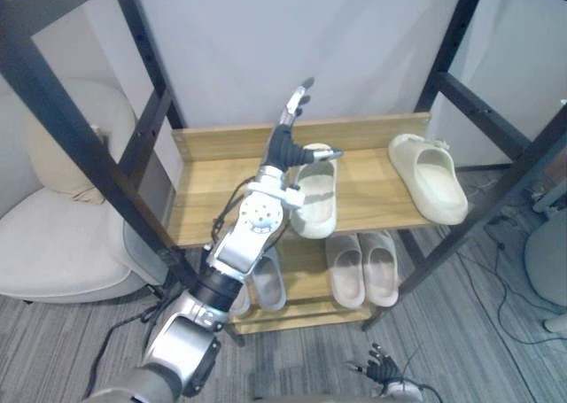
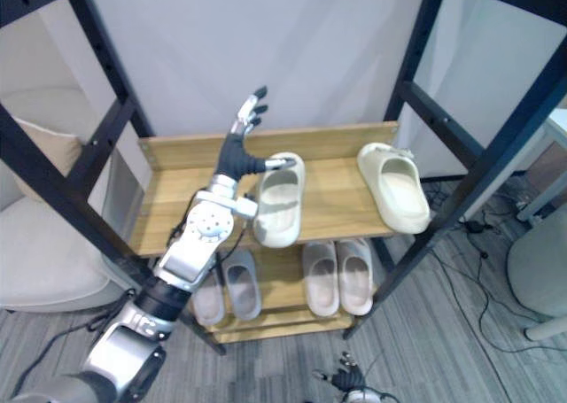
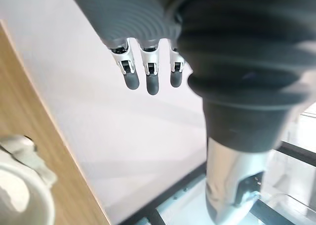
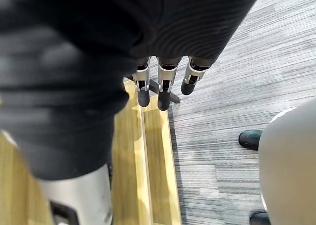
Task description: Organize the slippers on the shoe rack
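Over the shoe rack (image 1: 211, 195), the left hand (image 1: 286, 135) is raised, fingers straight and holding nothing.
Its thumb reaches the far end of a cream slipper (image 1: 314, 204) mid-shelf; I can't tell if it touches. A second cream slipper (image 1: 436, 180) lies well apart at the right end. Below sit a grey pair (image 1: 268, 283) and a beige pair (image 1: 361, 267). The right hand (image 1: 383, 368) hangs low over the carpet (image 1: 461, 332), fingers relaxed.

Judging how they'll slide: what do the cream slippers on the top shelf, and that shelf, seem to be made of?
Cream slippers: thick, seamless and matte with rounded edges, so probably moulded foam or soft rubber. Top shelf: pale wood look with visible grain and a smooth, low-sheen finish; whether solid wood or laminate, I cannot tell.
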